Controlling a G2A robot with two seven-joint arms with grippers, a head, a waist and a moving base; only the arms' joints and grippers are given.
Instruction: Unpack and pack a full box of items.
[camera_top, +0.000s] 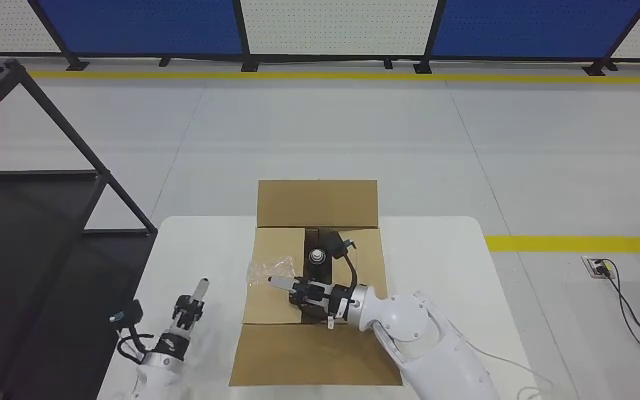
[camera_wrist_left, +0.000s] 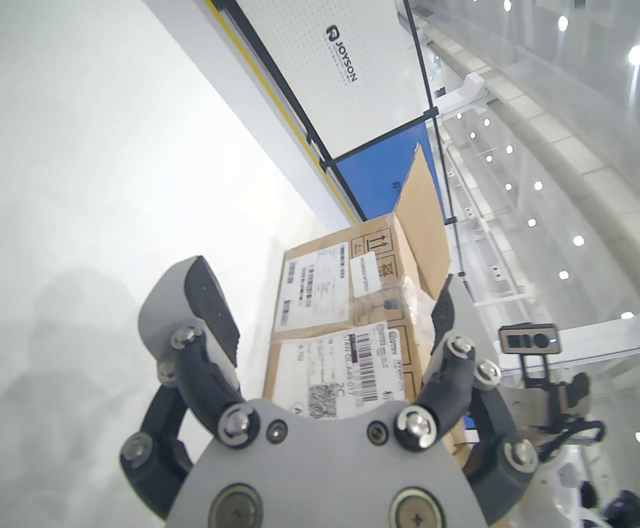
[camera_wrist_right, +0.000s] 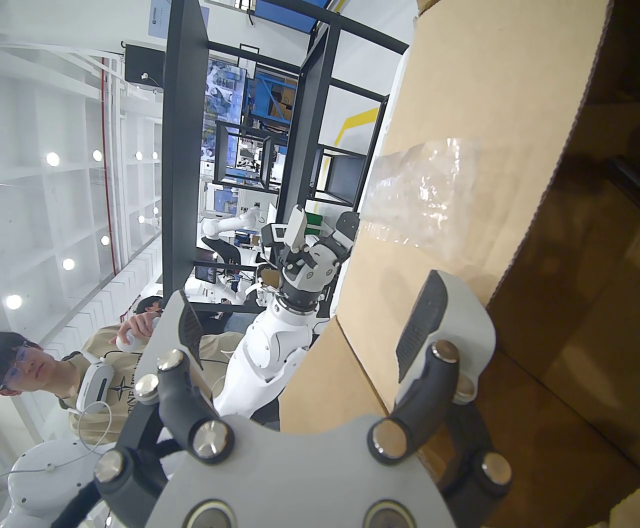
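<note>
The right gripper (camera_top: 276, 285), fingers apart, is hovering over the open cardboard box (camera_top: 318, 204) while the left gripper (camera_top: 193, 298), likewise spread, is hanging over the near-left tabletop (camera_top: 440, 252)

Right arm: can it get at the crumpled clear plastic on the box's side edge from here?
Probably yes. The right gripper is open at the cardboard box's side edge, and the crumpled clear plastic lies just ahead of its fingers with nothing between them.
</note>
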